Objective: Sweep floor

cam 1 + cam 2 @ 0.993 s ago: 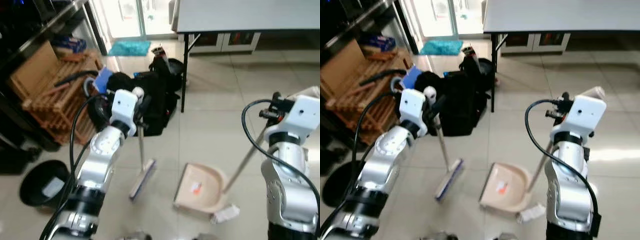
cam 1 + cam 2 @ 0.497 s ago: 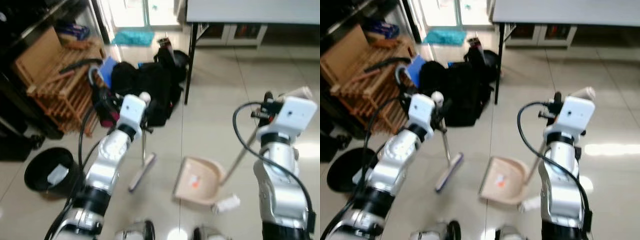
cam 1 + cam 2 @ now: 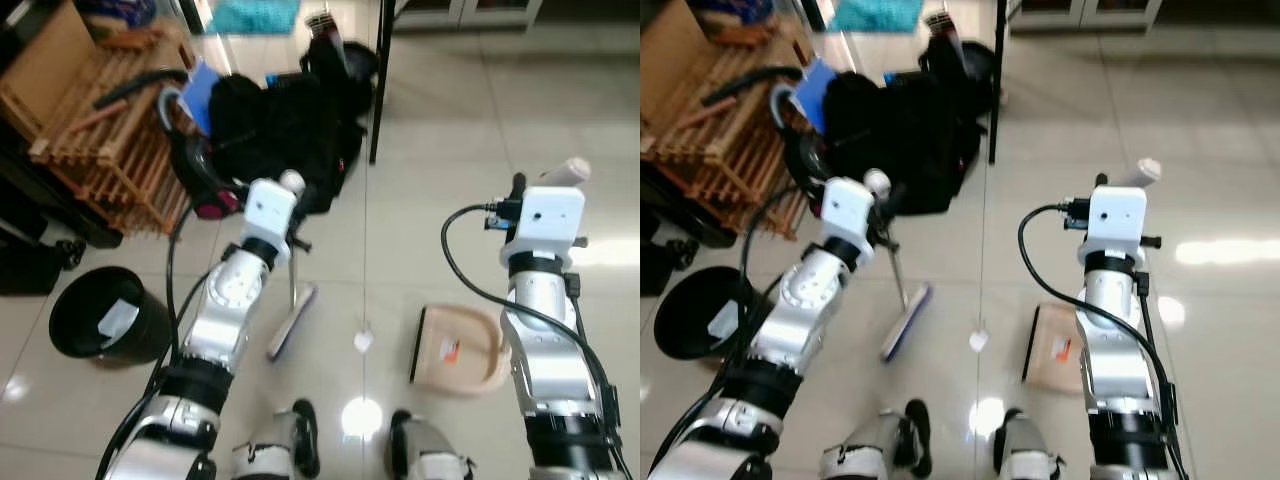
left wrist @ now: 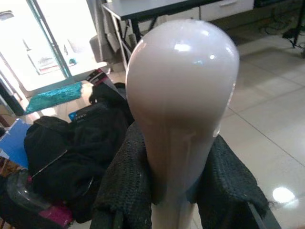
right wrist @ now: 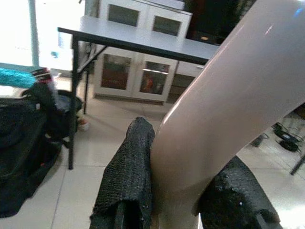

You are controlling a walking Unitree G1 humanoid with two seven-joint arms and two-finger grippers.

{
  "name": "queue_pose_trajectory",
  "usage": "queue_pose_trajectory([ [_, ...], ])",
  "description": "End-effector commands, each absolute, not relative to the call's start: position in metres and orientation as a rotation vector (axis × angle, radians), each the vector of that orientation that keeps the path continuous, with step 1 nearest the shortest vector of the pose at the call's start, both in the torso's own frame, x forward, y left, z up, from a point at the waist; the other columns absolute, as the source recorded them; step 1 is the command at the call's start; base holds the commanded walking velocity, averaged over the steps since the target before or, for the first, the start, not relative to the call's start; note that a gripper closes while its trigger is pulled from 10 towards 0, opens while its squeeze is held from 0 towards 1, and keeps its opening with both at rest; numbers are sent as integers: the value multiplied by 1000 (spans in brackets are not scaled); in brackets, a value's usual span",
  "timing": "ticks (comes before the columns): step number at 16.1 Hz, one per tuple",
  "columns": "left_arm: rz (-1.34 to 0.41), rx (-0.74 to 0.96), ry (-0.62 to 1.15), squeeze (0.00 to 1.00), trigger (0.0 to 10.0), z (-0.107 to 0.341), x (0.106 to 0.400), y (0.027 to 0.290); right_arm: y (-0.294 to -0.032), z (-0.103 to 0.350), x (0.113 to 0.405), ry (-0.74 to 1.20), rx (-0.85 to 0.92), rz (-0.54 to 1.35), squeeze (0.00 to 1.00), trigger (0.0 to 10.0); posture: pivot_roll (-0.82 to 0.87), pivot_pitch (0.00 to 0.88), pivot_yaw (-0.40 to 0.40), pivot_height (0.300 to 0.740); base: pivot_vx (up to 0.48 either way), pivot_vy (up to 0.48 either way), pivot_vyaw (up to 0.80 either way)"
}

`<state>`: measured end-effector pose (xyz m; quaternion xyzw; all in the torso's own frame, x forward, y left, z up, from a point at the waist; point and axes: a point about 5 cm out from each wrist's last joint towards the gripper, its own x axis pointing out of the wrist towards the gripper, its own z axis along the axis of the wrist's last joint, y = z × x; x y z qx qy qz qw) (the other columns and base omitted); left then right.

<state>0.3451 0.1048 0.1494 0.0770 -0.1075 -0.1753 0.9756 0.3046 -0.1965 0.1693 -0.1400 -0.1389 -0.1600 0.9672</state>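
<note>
Broom (image 3: 291, 315) on glossy tiled floor (image 3: 440, 190)

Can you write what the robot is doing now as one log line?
left gripper: holds broom | right gripper: holds dustpan | paper scrap: between them

Black bags (image 3: 285, 125) lay heaped on tiled floor beside black table leg (image 3: 378, 90). Wooden rack (image 3: 95, 140) stood left of heap, blue folder (image 3: 200, 95) leaning between. Black bin (image 3: 105, 325) held paper scrap. Teal mat (image 3: 255, 14) lay by doorway.
</note>
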Motion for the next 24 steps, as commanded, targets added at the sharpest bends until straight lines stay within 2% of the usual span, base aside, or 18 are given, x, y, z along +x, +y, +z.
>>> queue_pose_trajectory([
  [1, -337, 156, -246, 0, 10000, 154, 346, 108, -191, 172, 305, -319, -284, -314, 0, 10000, 47, 370, 135, 740, 0, 0, 0],
  [6, -362, 150, -219, 0, 10000, 145, 351, 98, -158, 153, 306, -312, -238, -301, 0, 10000, 46, 392, 135, 740, 0, 0, 0],
  [11, -338, 119, -235, 0, 10000, 144, 353, 92, -146, 151, 301, -332, -238, -368, 0, 10000, 40, 386, 134, 740, 0, 0, 0],
  [16, -405, -9, -248, 0, 10000, 152, 357, 62, -134, 145, 293, -358, -179, -420, 0, 10000, 36, 378, 152, 740, 0, 0, 0],
  [19, -422, -41, -258, 0, 10000, 157, 359, 54, -128, 140, 292, -345, -143, -408, 0, 10000, 38, 377, 154, 740, 0, 0, 0],
  [21, -432, -123, -284, 0, 10000, 172, 364, 42, -115, 134, 289, -347, -56, -386, 0, 10000, 43, 372, 161, 740, 0, 0, 0],
  [24, -447, -239, -303, 0, 10000, 185, 366, 32, -105, 131, 289, -344, -32, -372, 0, 10000, 53, 368, 164, 740, 0, 0, 0],
])
